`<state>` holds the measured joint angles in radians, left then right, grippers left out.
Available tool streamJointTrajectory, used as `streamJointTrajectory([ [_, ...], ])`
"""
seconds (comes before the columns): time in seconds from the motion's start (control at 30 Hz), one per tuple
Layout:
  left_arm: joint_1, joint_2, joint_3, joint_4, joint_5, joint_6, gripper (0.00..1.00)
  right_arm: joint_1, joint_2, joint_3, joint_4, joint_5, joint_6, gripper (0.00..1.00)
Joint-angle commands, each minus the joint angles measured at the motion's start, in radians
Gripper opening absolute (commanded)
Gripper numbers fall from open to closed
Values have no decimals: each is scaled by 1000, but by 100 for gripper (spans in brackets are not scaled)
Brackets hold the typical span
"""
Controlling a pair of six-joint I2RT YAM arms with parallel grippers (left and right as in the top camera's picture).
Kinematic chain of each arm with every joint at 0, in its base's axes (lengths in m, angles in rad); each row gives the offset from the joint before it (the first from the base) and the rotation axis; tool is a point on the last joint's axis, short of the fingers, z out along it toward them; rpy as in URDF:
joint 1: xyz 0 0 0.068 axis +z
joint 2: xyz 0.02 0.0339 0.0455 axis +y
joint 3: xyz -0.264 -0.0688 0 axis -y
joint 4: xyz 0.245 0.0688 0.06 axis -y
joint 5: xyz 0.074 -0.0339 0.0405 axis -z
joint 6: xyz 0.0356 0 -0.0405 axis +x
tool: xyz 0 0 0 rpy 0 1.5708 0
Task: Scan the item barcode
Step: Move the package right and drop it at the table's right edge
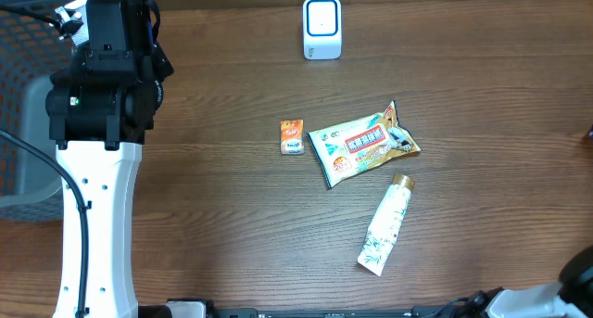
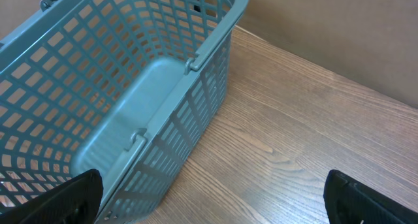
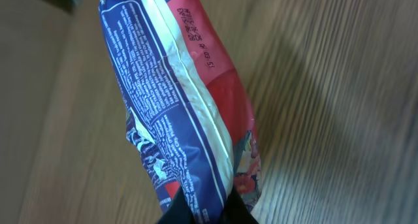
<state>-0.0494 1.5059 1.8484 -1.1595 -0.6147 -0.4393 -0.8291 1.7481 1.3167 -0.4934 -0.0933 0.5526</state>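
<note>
Right pincer closed on the packet. Its dark fingers pinch the packet's lower end at bottom centre of the right wrist view. From there the packet runs up toward the upper left of the frame. Blue side with dense white print on the left, white seam down the middle, red side with a stamped code on the right. Print is too small to read. Packet is held above the wood table, which is blurred behind it.

Left pincer wide open, nothing between. Its fingertips sit at the lower left and lower right corners of the left wrist view, the left one over the basket, the right one over bare table. Teal mesh basket fills the upper left, its near long wall running diagonally.

Overhead: left arm in the upper left, white link rising from the bottom left edge to a black wrist. Basket is at the far left edge, partly under the arm. White scanner stands at top centre.

Mid-frame, small orange box. Just right of it a pouch lies flat and tilted, narrow gap between them. Tube is below the pouch, gold cap pointing up at it, near but apart. Scanner is well apart from all three.

Right arm shows only as a grey bit at the lower right corner. Cannot make out the packet in this view.
</note>
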Motion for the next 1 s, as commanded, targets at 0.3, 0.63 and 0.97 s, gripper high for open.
streamJointTrajectory([
  [0.3,6,5,10,0,-13,-6,100,-10,78,12,-89,-145,20,79],
  [0.63,6,5,10,0,-13,-6,100,6,-292,13,-128,-158,19,100],
  [0.97,6,5,10,0,-13,-6,100,356,-492,11,-467,-201,-25,100],
])
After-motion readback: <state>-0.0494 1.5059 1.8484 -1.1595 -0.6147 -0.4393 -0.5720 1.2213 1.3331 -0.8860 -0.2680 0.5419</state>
